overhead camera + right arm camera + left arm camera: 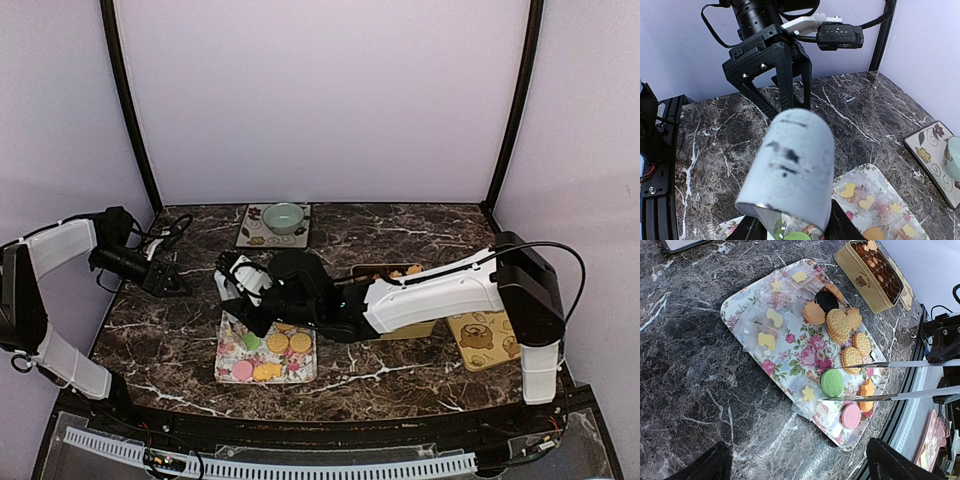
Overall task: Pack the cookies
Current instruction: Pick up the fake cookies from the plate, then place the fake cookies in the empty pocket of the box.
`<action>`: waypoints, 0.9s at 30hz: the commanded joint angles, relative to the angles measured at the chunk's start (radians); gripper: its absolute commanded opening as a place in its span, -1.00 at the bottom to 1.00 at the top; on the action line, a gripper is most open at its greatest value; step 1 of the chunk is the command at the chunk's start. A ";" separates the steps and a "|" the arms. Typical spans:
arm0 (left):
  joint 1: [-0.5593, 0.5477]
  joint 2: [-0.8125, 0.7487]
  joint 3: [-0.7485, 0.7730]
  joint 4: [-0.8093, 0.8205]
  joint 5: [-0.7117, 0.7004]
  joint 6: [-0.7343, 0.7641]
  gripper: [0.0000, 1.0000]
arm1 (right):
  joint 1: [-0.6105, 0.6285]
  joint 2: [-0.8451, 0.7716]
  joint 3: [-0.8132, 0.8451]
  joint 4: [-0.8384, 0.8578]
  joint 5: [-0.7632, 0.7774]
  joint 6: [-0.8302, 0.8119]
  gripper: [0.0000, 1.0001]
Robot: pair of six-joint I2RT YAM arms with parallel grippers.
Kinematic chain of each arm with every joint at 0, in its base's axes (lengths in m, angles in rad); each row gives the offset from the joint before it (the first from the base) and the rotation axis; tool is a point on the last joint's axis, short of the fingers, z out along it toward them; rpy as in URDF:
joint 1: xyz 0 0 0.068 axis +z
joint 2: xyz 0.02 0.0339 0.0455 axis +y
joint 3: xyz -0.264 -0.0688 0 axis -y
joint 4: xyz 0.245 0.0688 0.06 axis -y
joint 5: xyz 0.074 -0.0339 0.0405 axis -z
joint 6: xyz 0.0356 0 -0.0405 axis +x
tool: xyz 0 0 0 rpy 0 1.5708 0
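Nearest you lay the floral tray (800, 355) bearing the cookies (838, 322), with the green cookie (832, 382) straddled by metal tongs (910, 363) that your right gripper (240, 283) was pinching. Beyond, at the tray's ten o'clock, your left gripper (175, 283) hung spread wide. At two o'clock sat the tin (860, 282).

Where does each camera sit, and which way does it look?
Top external: high behind the arms, looking down on the table; both arms show, left gripper and right gripper.
Left wrist: on the left arm, facing the floral tray of cookies; its fingertips frame the bottom.
Right wrist: on the right arm, facing the left gripper past its held tongs; own fingers below.
Shared: both wrist views catch the green cookie.
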 commanded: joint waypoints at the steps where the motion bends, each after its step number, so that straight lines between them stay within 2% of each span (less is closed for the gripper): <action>1: -0.004 -0.002 0.020 -0.019 0.021 0.006 0.93 | -0.004 0.002 -0.018 0.057 -0.002 0.030 -0.26; 7: -0.004 0.000 0.021 -0.017 0.023 0.003 0.93 | -0.010 -0.038 -0.027 0.048 0.009 0.017 -0.37; 13: -0.003 0.001 0.018 -0.013 0.023 0.001 0.93 | -0.071 -0.195 -0.079 0.073 0.022 0.029 -0.42; 19: -0.004 0.001 0.017 -0.011 0.027 0.003 0.93 | -0.153 -0.432 -0.234 0.076 0.056 0.045 -0.42; 27: -0.002 0.009 0.011 -0.003 0.030 0.002 0.93 | -0.269 -0.757 -0.528 -0.033 0.209 0.034 -0.41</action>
